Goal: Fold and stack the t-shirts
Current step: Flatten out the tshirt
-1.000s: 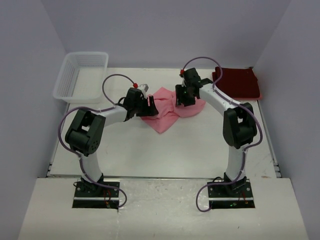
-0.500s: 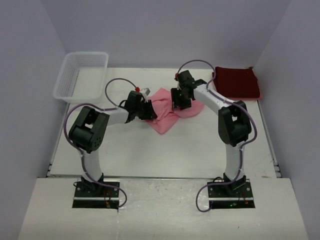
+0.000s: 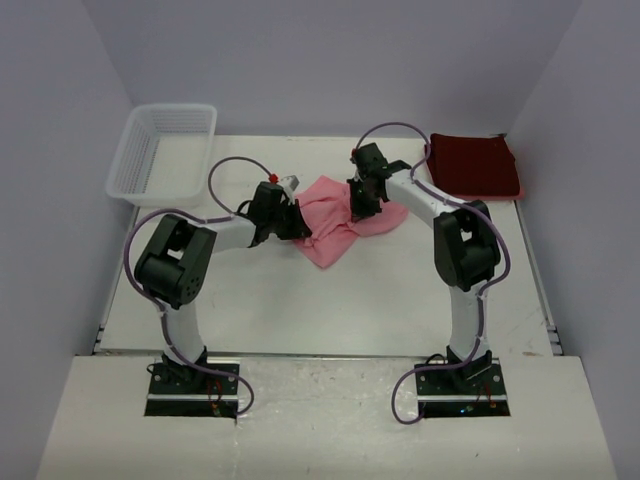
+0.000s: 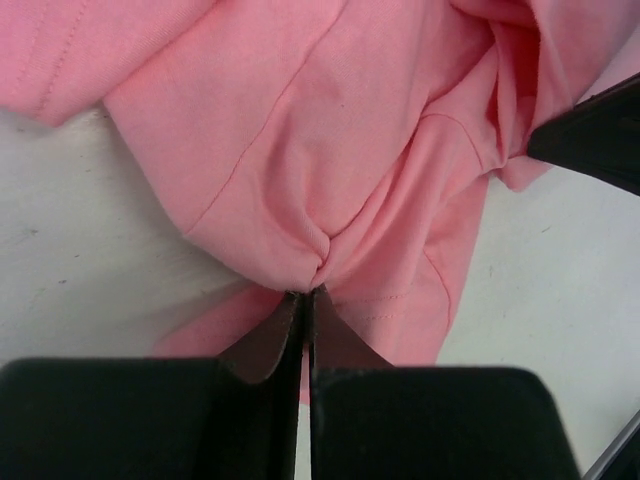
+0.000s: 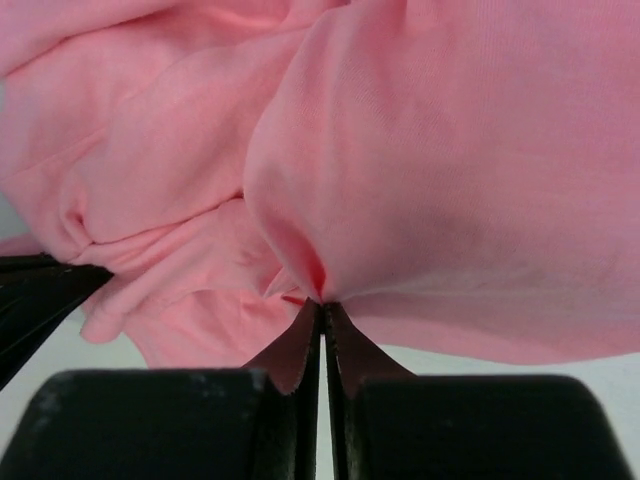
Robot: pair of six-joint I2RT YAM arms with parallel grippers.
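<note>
The crumpled light pink cloth t-shirt (image 3: 340, 225) lies in a heap near the middle of the white table (image 3: 330, 300), between the two arms. The left gripper (image 3: 298, 222) meets its left edge and the right gripper (image 3: 362, 205) its upper right part.

In the left wrist view, the left gripper (image 4: 307, 295) has its two fingers pressed together with barely a slit between them. A small pucker of the pink shirt (image 4: 300, 150) is pinched at their tips, and folds radiate out from that point. In the right wrist view, the right gripper (image 5: 322, 305) is likewise closed tight on a bunched fold of the same shirt (image 5: 450, 180), which bulges above the tips.

The dark maroon cloth t-shirt (image 3: 475, 165) lies flat at the table's far right corner, well apart from both grippers. A white plastic lattice basket (image 3: 160, 150) sits at the far left corner.

From overhead, both sets of fingertips show at the pink shirt. The heap's folds hide the pink shirt's sleeves and collar. In each wrist view, the other gripper shows only as a dark shape cut off at the frame edge.
</note>
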